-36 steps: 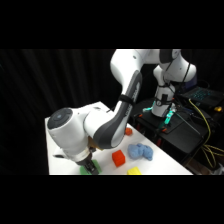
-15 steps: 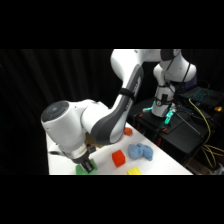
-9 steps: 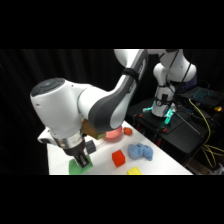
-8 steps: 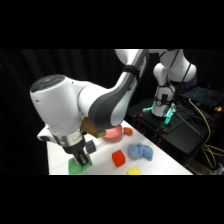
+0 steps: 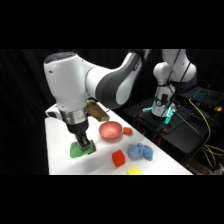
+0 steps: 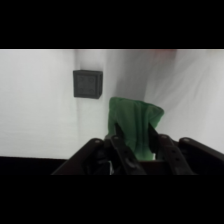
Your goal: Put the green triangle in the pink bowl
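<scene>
— Where's the green triangle?

— Near the counter's left edge, towards the front. The tool is well above the counter, and from the wrist view the two fingers sit either side of the green triangle, clamped on it. It is off the surface.

— Any room around it?

— Bare counter to its left up to the edge, and a clear strip between it and the pink bowl, which sits near the middle. An orange-red cube and a blue lump lie towards the front right, well apart from the triangle. A small orange piece sits just beside the bowl's right rim.

— Anything you can't make out?

— A yellow block is cut off at the front edge. The arm's big white body hides the back left corner. The wrist view also shows a dark square on the counter; I can't say what it is.
</scene>
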Controlling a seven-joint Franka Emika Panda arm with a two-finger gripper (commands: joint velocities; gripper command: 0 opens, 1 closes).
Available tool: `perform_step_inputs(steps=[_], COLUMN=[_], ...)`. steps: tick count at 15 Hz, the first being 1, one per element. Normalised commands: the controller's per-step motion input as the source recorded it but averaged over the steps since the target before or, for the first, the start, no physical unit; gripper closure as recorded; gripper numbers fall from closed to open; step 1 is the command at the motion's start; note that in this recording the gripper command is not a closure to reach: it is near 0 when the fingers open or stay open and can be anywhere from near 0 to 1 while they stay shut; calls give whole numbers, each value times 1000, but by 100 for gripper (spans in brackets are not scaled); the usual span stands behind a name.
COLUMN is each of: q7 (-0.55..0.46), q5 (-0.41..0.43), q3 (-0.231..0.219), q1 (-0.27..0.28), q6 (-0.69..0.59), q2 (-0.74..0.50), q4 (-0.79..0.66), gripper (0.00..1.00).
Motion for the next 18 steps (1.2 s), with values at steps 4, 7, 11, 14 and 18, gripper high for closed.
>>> perform_step_inputs(steps=[4, 7, 11, 14, 18], q7=[248, 263, 257, 237, 197], q5=[-49, -60, -83, -69, -21], q3=[-77, -57, -39, -19, -4], q1=[-21, -36, -49, -72, -83], q6=[324, 285, 236, 216, 208], q2=[-591, -555, -477, -412, -330], q4=[-791, -732, -610, -528, -438], gripper=[100, 100, 100, 100, 100])
